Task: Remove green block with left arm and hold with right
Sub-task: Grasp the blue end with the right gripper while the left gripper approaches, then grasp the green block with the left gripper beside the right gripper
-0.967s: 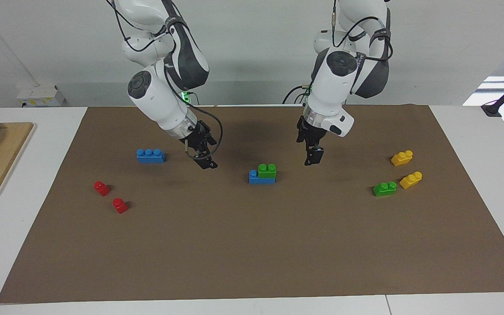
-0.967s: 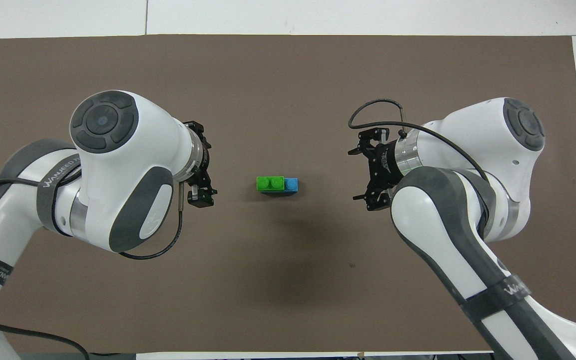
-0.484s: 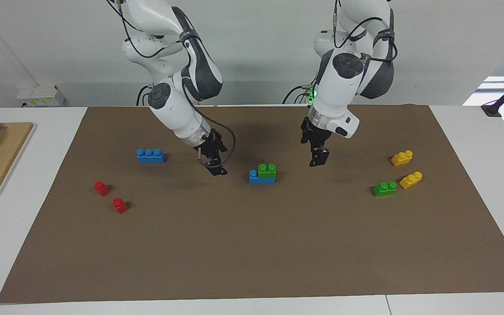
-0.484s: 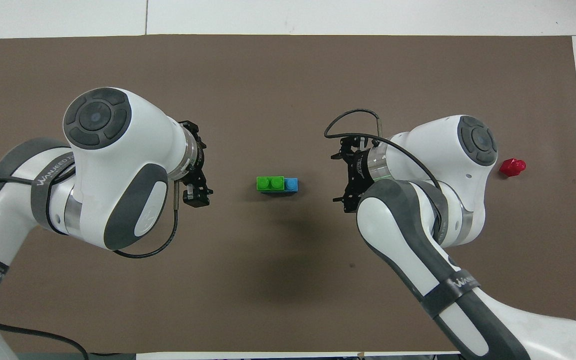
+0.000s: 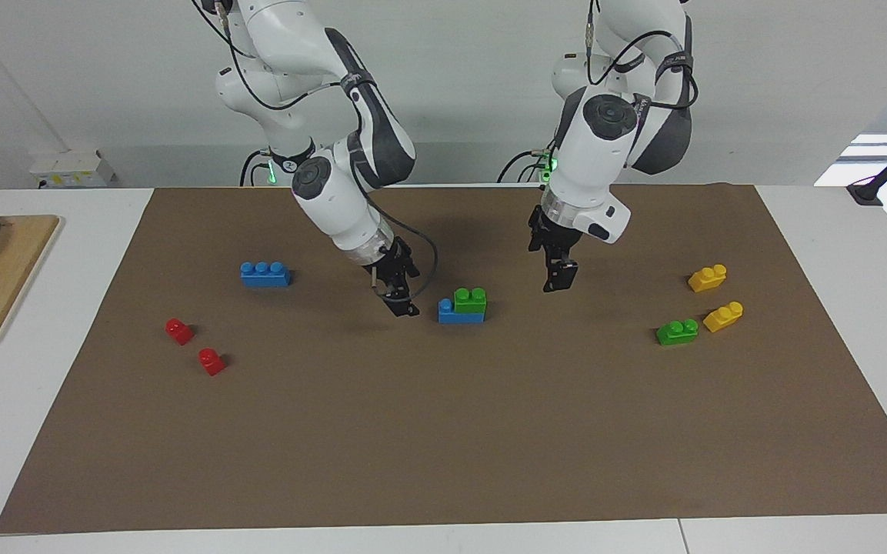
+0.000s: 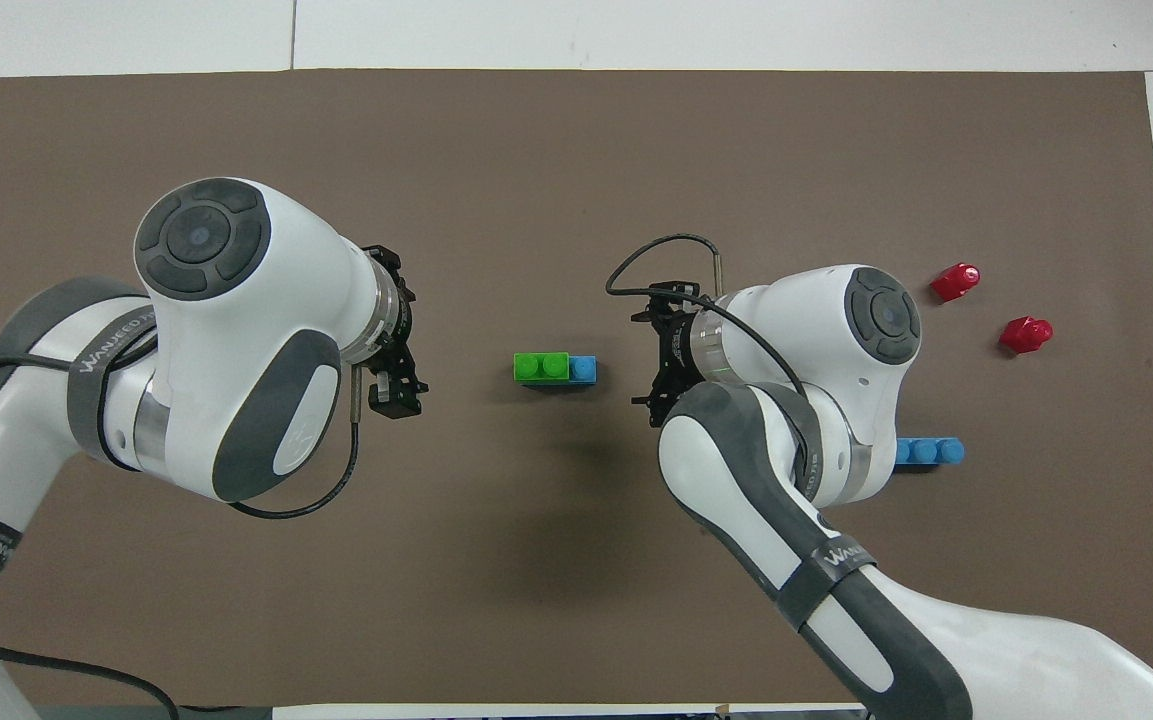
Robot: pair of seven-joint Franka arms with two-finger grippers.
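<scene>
Leaning low over mid-counter, the right gripper (image 5: 405, 305) angles toward the green block (image 5: 470, 299) stacked on a blue brick (image 5: 451, 314); its fingers look spread. The left gripper (image 5: 553, 282) hangs upright nearby, fingers wide open.

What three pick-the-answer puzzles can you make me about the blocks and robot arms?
1. Where is the middle green block? A on a blue brick B on the wooden board C in a gripper
2. How many red blocks are there? A one B two C four
3. What does the left gripper hold? A the green block B a yellow brick C nothing
Answers: 1 A, it sits on the blue brick, right gripper beside it. 2 B, both lie toward the right arm's end. 3 C, it hangs bare over the mat.
</scene>
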